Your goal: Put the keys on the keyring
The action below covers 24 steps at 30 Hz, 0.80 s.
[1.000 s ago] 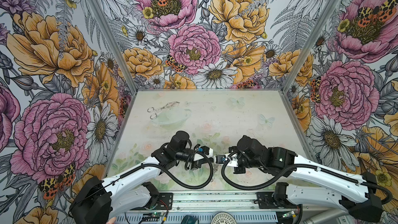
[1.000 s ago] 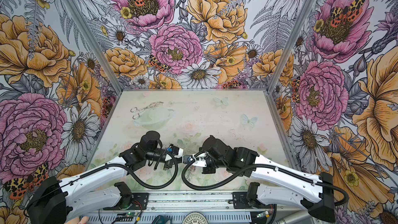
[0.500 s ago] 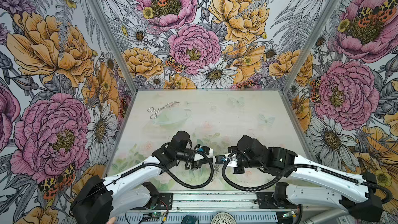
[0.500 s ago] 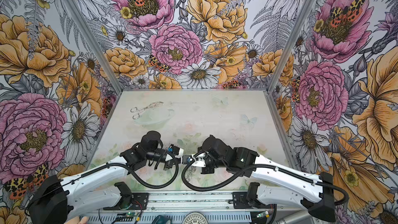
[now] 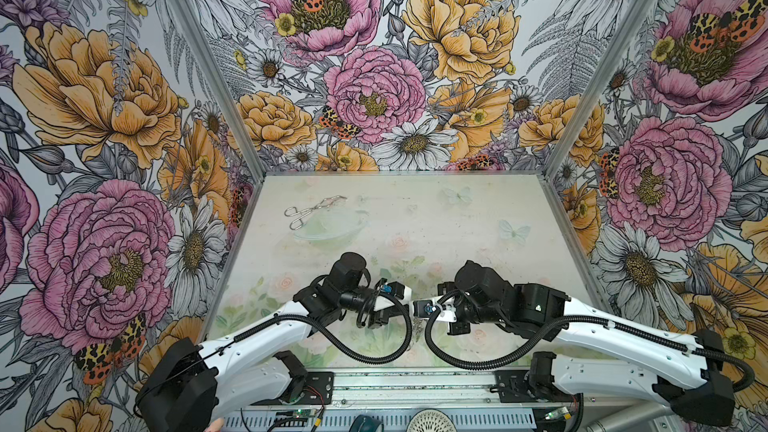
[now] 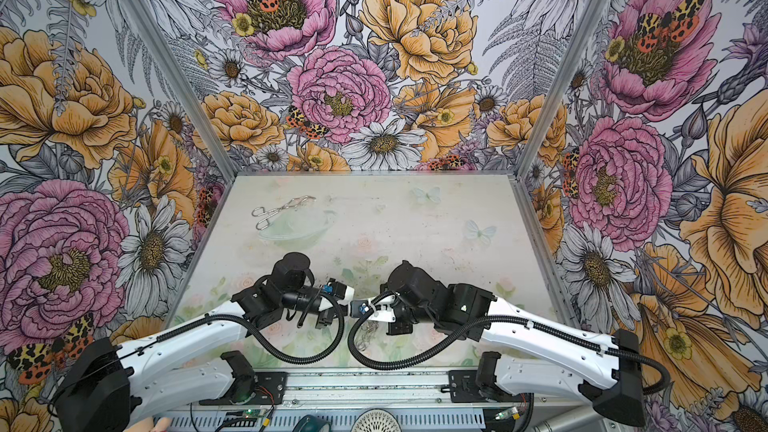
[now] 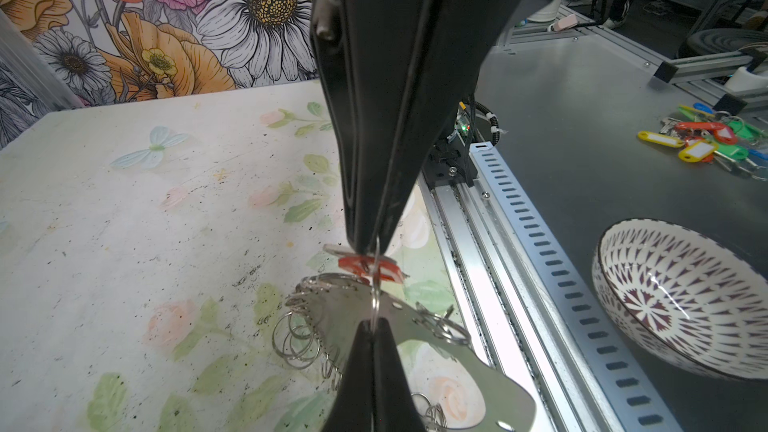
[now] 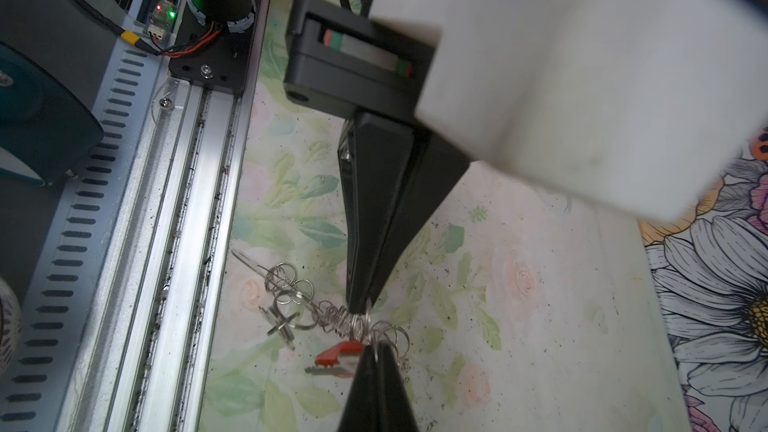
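The left hand (image 7: 373,328) and the right hand (image 8: 376,347) meet tip to tip well above the table (image 7: 124,222), near its front edge. Each is pinched tight on the same thin silver ring (image 7: 376,284). Whose ring it is, I cannot tell. The keys (image 7: 365,265), red tag showing, sit just behind it, at the fringe of the keyring (image 7: 340,313) beneath the hands.

- The left tool (image 7: 375,326), tips pressed together, pinches one end of a thin silver ring (image 7: 376,284) seen edge-on; the right tool (image 7: 370,245) nips the opposite end.
- The keys (image 7: 353,263), red-tagged, sit just behind that ring.
- The grey keyring (image 7: 419,334) spreads beneath both tools, near the floral worktop's (image 7: 124,222) edge.
- A patterned bowl (image 7: 681,305) and coloured key tags (image 7: 706,139) rest beyond.
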Tool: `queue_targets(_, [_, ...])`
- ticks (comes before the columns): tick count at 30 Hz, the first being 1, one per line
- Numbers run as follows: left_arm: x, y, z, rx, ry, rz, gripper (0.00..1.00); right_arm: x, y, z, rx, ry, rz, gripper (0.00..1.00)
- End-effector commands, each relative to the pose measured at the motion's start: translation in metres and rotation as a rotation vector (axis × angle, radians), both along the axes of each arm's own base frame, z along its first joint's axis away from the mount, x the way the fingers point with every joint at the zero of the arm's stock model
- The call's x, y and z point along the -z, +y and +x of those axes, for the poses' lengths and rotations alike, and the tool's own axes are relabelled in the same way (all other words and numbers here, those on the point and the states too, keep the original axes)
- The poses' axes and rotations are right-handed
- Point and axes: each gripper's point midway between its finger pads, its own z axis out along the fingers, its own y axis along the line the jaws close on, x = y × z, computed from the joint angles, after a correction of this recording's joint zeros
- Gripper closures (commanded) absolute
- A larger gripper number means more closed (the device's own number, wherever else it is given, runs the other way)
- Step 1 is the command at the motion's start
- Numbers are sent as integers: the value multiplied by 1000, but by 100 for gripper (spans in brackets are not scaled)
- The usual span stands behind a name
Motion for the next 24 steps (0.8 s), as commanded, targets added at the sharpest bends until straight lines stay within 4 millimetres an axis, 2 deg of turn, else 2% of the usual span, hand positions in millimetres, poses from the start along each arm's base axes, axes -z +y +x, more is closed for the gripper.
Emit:
queue_targets(1, [-7, -2, -5, 38, -6, -21, 100, 0, -3, 0, 3, -19, -13, 100])
queue_targets(14, [-7, -3, -2, 28, 4, -18, 100, 3, 0, -9, -32, 11, -11, 100])
queue_targets(24, [-7, -3, -3, 35, 8, -19, 100, 3, -1, -2, -8, -18, -24, 100])
